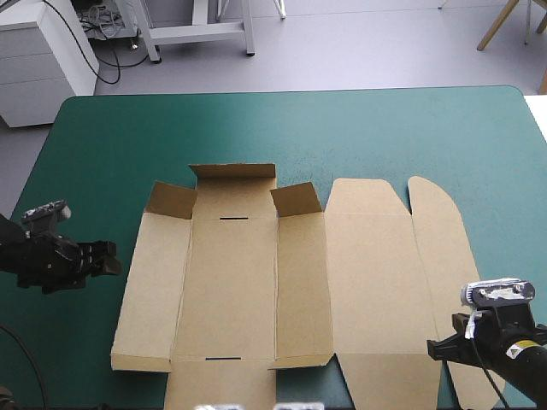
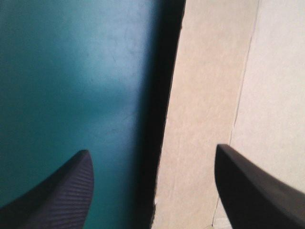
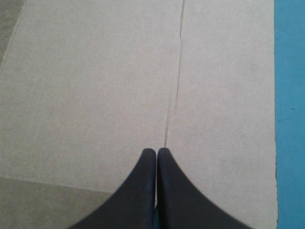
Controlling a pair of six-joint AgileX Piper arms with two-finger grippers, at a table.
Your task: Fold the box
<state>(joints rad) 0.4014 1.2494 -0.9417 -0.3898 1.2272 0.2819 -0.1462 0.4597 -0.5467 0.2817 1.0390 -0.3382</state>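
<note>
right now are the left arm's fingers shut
No, the left fingers stand wide apart, one over the teal-green cover and the other over the brown box.

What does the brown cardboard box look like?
The brown cardboard box is one cut, creased sheet lying nearly flat on the teal-green table cover. Three small far flaps stand up; two rounded flaps lie at its right. The open left gripper faces its left edge; the shut right gripper hangs over its right part.
</note>
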